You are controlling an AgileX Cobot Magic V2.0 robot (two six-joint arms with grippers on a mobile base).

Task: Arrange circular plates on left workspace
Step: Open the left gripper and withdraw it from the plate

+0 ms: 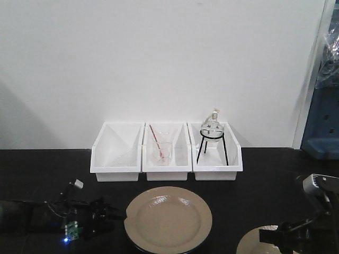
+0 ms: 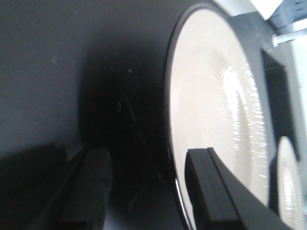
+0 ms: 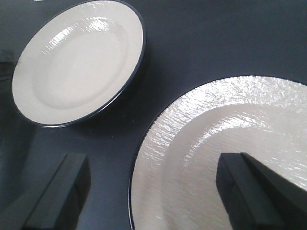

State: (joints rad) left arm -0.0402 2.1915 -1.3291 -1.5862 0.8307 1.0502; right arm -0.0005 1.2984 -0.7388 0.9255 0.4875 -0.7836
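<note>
Two beige circular plates with dark rims lie on the black countertop (image 1: 42, 169). One plate (image 1: 168, 218) sits at the front centre, the other plate (image 1: 255, 244) at the front right edge of the view. My left gripper (image 1: 115, 214) is open at the centre plate's left rim. In the left wrist view this rim (image 2: 173, 158) passes between the two fingers, one over the plate (image 2: 216, 96) and one over the counter. My right gripper (image 3: 153, 191) is open too and straddles the left rim of the right-hand plate (image 3: 230, 143); the centre plate (image 3: 76, 62) lies beyond it.
Three white bins stand in a row behind the plates: an empty one (image 1: 117, 156), one holding a glass beaker (image 1: 162, 151) with a red stick, and one holding a flask on a black tripod (image 1: 212, 138). A white wall is behind them.
</note>
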